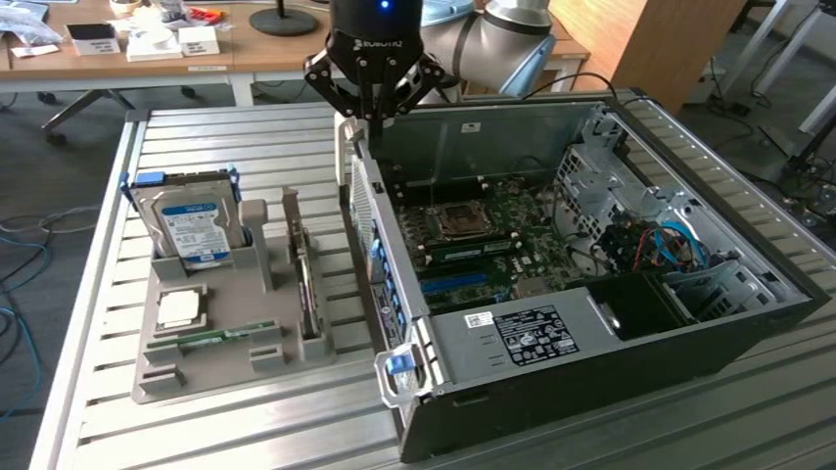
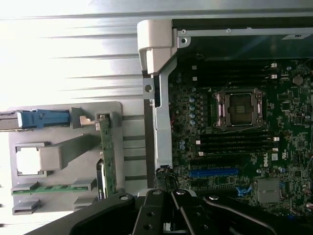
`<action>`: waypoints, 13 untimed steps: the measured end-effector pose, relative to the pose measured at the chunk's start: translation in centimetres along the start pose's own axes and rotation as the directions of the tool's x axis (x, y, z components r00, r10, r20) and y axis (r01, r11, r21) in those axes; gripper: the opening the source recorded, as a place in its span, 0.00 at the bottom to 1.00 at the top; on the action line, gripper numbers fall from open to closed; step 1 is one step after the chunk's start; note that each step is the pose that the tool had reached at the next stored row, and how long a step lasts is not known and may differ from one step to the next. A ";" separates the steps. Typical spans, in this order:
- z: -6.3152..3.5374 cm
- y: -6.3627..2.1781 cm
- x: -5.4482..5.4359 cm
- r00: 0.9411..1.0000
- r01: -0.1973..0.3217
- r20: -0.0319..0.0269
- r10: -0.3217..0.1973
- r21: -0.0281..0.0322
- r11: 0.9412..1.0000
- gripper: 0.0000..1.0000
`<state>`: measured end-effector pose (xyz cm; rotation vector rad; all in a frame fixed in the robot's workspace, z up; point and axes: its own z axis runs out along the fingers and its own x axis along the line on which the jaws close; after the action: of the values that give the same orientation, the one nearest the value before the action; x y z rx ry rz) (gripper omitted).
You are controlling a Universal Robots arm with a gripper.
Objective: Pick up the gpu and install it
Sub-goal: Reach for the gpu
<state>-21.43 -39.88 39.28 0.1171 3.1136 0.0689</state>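
The gpu (image 1: 304, 279) stands on edge in a slot of the grey holder (image 1: 235, 367), a thin card with a metal bracket at its far end. From the wrist it shows as a green card edge, the gpu (image 2: 107, 156). My gripper (image 1: 375, 124) hangs high over the far corner of the open computer case (image 1: 627, 343), well away from the card. Its fingers (image 2: 182, 211) are shut with nothing between them. Inside the case lies the motherboard (image 1: 484, 245) with a blue slot (image 2: 213, 172).
The holder also carries a silver hard drive (image 1: 194, 227) with a blue-white label, a square processor (image 1: 179, 308) and a narrow green memory stick (image 1: 215, 336). All rests on a slatted metal table (image 1: 196, 147). A wooden desk (image 1: 157, 54) with small items stands behind.
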 end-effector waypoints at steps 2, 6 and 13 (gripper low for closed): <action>0.00 -0.01 0.1 1.000 0.000 0.000 0.000 0.000 1.000 0.11; 0.02 -0.03 0.4 1.000 0.000 0.000 0.000 0.000 1.000 0.11; 0.03 -0.04 0.6 1.000 -0.001 0.000 0.001 0.000 1.000 0.11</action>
<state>-22.01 -39.88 39.24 0.1180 3.1136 0.0689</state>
